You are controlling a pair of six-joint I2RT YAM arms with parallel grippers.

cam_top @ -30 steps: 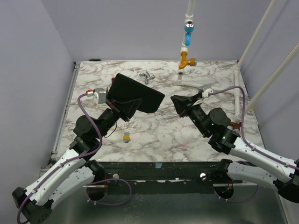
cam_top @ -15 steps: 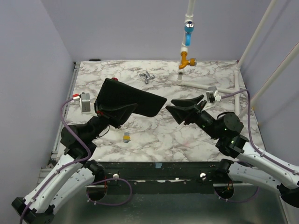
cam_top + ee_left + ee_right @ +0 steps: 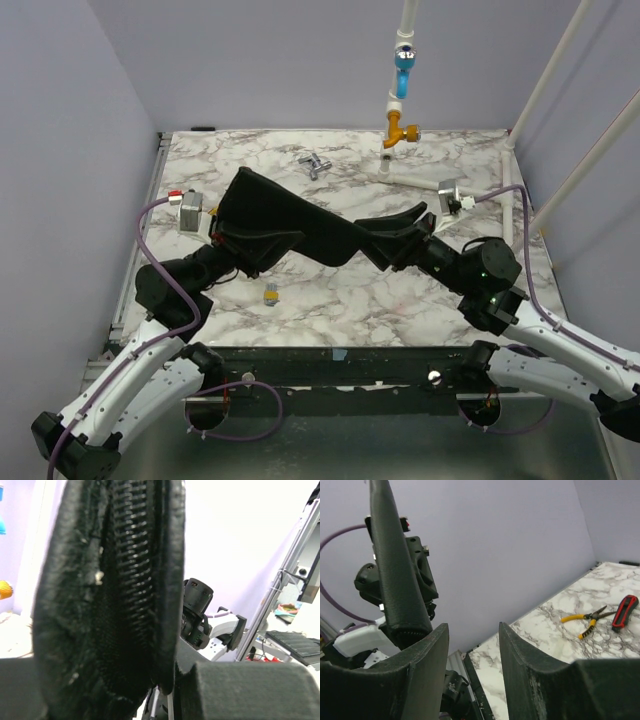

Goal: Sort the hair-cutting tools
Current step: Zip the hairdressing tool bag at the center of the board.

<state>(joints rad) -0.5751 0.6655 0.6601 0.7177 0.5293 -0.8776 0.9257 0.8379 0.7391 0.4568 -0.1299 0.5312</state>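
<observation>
The left end effector (image 3: 252, 246) was clamped on the left end of a black pouch (image 3: 295, 215) and held it up over the marble table (image 3: 450, 290). From above, the pouch's long axis ran from far left to near right, across the gap between the two arms. In the left wrist view the pouch filled the frame edge-on, with a black zip running up its face.

The right end effector (image 3: 472, 628) sat at the pouch's right end. Its two fingers stood moderately apart, and the lilac wall and a strip of the table with its dark front edge showed in the gap between them. In its own view the pouch's edge rose far above the tip of the left finger (image 3: 427, 665). Whether that finger touched the pouch could not be told.

The silver metal fitting (image 3: 315, 165) lay flat on the far part of the table, about mid-width, beyond the pouch and apart from it. Its pieces were crossed and the longer run went roughly left to right.

The right wrist view showed yellow-handled pliers (image 3: 585, 620) lying on the table, their nose pointing towards a red-handled tool (image 3: 624, 611) just beside them. A small yellow item (image 3: 270, 294) sat alone near the front edge, below the pouch.
</observation>
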